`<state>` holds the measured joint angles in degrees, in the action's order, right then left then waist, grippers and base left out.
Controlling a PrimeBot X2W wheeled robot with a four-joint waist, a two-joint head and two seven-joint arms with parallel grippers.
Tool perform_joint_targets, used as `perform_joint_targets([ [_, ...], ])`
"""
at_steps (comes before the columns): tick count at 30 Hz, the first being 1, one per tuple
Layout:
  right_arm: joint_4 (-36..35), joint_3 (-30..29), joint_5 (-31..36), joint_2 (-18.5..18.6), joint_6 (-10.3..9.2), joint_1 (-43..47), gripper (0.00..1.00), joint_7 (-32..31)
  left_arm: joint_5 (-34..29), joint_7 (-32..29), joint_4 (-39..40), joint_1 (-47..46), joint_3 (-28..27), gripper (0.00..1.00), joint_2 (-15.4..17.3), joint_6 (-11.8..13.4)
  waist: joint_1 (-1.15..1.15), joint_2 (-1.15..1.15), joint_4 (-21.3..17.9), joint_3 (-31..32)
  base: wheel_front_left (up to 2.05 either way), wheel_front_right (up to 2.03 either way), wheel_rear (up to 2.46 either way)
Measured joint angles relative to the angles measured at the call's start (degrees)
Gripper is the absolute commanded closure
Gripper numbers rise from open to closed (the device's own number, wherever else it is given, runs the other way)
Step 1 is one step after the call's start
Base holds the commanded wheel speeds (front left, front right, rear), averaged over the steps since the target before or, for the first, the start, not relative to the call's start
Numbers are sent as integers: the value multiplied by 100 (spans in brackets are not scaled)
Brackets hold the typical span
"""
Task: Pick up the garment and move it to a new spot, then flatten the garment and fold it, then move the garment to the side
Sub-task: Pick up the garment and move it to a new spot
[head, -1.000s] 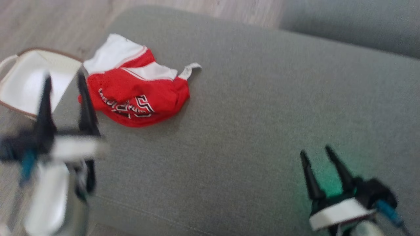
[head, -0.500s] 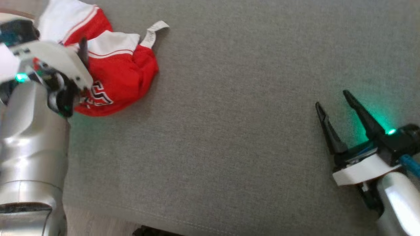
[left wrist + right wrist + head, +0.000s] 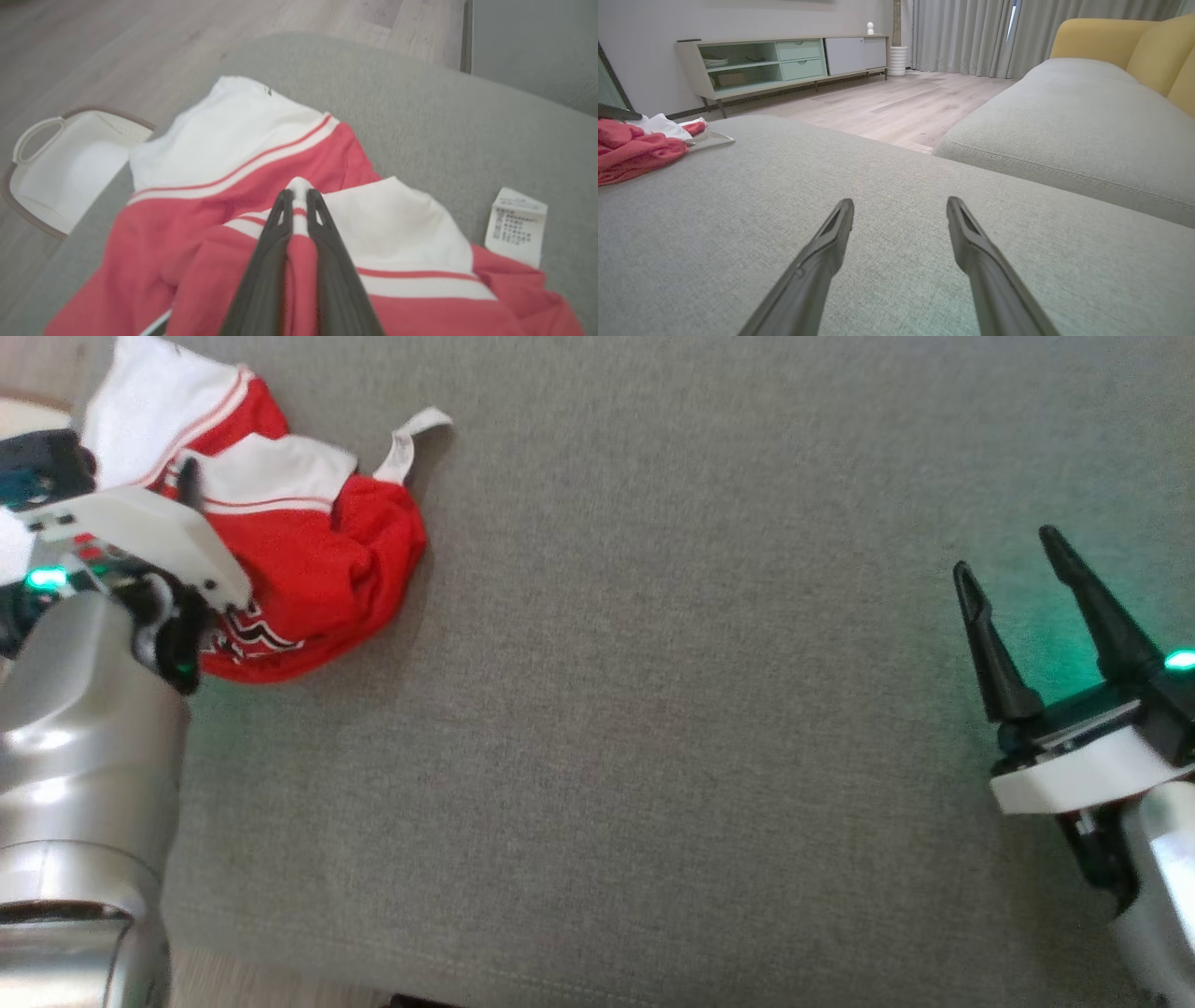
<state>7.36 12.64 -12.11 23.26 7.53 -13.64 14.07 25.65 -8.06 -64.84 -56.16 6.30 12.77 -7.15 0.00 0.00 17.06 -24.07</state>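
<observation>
1. The garment [image 3: 308, 579], red and white, lies crumpled at the upper left of the head view, on the grey cushion [image 3: 653, 709].
2. The left gripper [image 3: 299, 196] has its fingers drawn nearly together, pinching a raised fold of the garment between them.
3. The right gripper [image 3: 1006, 552], at the right edge of the head view, has its fingers spread wide and holds nothing. It is well apart from the garment.
4. The care label [image 3: 516, 224] lies flat on the cushion, right of the left wrist view.
5. The white basket [image 3: 70, 163] stands on the floor at that view's left.
</observation>
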Motion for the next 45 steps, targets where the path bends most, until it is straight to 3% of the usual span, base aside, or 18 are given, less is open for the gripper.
perform_joint_targets([
  [4, 171, 4, -40, -311, 0, 143, 0, 13, 36, 266, 267, -57, 332, 100, 155, 0, -1, 0, -75, 446, 0, 0, 0],
  [12, 220, -236, -158, -1047, 0, 826, 0, 30, 417, 356, 1560, -66, 1662, 100, 452, -44, -2, 0, -359, 1439, 0, 0, 0],
  [18, -8, -391, -87, -1378, 0, 1361, 0, 31, 760, 359, 2915, 204, 2403, 100, 834, -44, -3, 0, -878, 2152, 0, 0, 0],
  [21, -56, -392, -37, -1456, 0, 1473, 0, 31, 956, 353, 3531, 304, 2540, 100, 847, -43, -2, 0, -1254, 2341, 0, 0, 0],
  [27, -160, -348, -5, -1585, 0, 1554, 0, 31, 1134, 246, 4532, 385, 2695, 100, 630, 12, -1, 1, -1986, 2576, 0, 0, 0],
  [32, -181, -286, 8, -1638, 0, 1554, 0, 31, 1260, 175, 4740, 687, 2894, 100, 332, 91, -1, 0, -2518, 2618, 0, 0, 0],
  [39, -260, -302, 8, -1714, 0, 1554, 0, 31, 1500, 371, 4393, 2136, 3407, 100, -269, 269, 0, 1, -2949, 2374, 0, 0, 0],
  [45, -288, -359, 10, -1779, 0, 1533, 0, 31, 1461, 954, 3483, 3262, 3871, 100, -614, 363, 1, 0, -3067, 2013, 0, 0, 0],
])
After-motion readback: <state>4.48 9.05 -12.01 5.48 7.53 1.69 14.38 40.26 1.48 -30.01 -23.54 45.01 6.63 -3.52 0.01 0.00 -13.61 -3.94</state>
